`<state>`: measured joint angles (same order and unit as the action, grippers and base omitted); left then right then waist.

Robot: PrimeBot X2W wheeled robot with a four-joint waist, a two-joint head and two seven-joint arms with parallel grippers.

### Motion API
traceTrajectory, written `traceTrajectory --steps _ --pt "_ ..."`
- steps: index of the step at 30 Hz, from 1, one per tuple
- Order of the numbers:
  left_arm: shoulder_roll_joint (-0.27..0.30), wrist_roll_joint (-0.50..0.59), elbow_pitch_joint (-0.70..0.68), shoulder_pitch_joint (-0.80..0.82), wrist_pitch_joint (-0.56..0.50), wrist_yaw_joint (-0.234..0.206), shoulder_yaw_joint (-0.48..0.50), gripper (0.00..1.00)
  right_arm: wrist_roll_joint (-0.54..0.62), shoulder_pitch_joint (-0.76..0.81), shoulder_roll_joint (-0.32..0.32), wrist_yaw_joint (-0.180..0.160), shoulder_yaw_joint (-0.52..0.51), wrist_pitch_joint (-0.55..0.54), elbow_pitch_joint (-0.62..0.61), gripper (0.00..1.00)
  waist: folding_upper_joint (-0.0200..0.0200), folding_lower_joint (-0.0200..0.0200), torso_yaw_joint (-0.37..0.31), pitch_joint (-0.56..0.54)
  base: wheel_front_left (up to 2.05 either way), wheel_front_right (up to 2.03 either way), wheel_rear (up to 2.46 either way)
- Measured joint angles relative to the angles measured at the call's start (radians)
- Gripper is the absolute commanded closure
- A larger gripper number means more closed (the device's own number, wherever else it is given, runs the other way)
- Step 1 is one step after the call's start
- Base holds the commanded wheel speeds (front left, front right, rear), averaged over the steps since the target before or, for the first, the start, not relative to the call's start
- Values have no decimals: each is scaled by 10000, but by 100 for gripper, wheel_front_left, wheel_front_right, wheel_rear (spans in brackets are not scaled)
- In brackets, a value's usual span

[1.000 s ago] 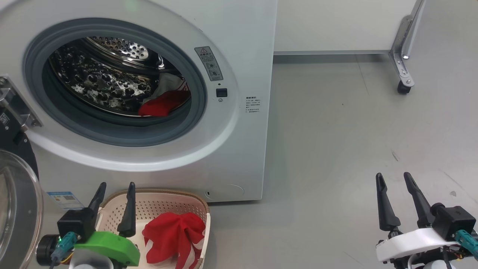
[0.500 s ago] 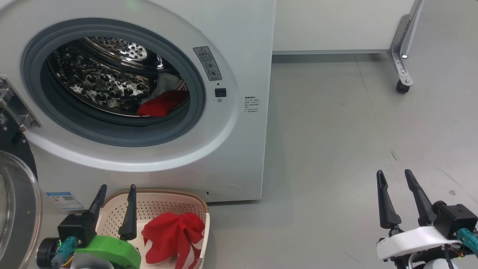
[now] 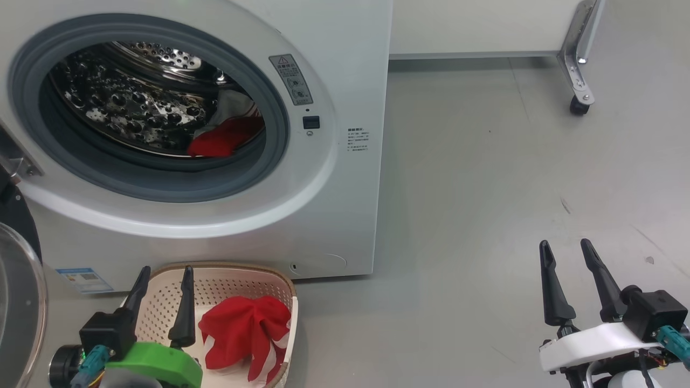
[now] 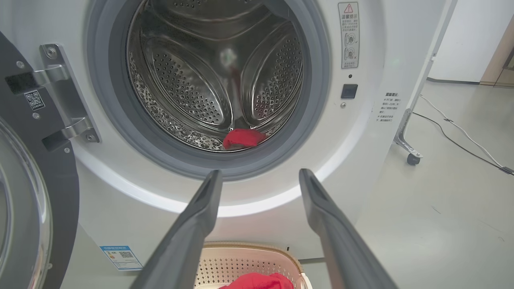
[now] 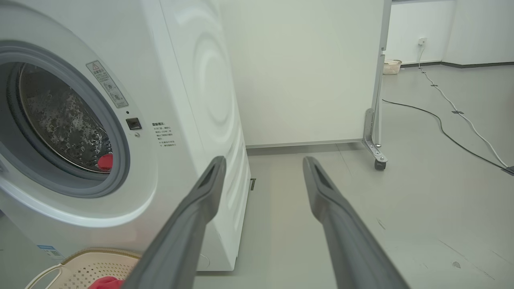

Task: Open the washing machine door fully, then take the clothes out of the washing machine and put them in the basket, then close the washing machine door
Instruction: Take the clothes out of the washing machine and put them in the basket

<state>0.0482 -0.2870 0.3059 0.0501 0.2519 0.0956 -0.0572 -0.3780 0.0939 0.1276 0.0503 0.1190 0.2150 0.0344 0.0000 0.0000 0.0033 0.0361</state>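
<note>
The left gripper (image 3: 166,268) and right gripper (image 3: 564,242) both have their jaws spread wide and empty. The door (image 4: 60,188) stands open. Clothes (image 3: 223,141) lie in the machine (image 3: 345,81), more in the basket (image 3: 215,268).

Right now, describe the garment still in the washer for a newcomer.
Find the big white washing machine and look into its steel drum. A red garment lies low in the drum; the other red bundle sits outside, in the cream basket.

The head view looks forward and down onto a big white front-loading washing machine (image 3: 323,178). The left wrist view faces its perforated steel drum (image 4: 192,80) closely; the right wrist view sees the machine obliquely. All share a small cream perforated plastic basket (image 3: 226,285).
</note>
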Motion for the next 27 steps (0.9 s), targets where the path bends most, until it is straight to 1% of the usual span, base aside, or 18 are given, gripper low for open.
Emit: traceTrajectory --steps 7,12,13,17,20,22,27 --pt "104 92 -259 62 -44 -36 6 0 2 0 8 0 123 -134 -324 0 0 0 -178 665 0 0 0" --pt "650 349 -485 645 -359 -35 36 0 2 -4 -15 2 255 -213 -485 0 0 0 -340 1281 0 0 0" --pt "650 349 -485 645 -359 -35 36 0 2 -4 -15 2 255 -213 -485 0 0 0 -340 1281 0 0 0" --pt "1058 395 -583 1362 -815 -35 59 0 2 -39 -73 10 385 -247 -625 0 0 0 -492 1808 0 0 0" --pt "1421 669 -610 1930 -1292 -23 27 0 -23 -115 -188 13 447 -247 -717 0 0 0 -625 2213 0 0 0" --pt "1616 685 -604 2379 -1626 -21 33 0 -48 -258 -228 75 514 -247 -761 0 0 0 -720 2480 0 0 0" --pt "1969 646 -531 3577 -2520 -10 267 0 -77 -693 -268 102 600 -244 -880 0 0 0 -989 3162 0 0 0"
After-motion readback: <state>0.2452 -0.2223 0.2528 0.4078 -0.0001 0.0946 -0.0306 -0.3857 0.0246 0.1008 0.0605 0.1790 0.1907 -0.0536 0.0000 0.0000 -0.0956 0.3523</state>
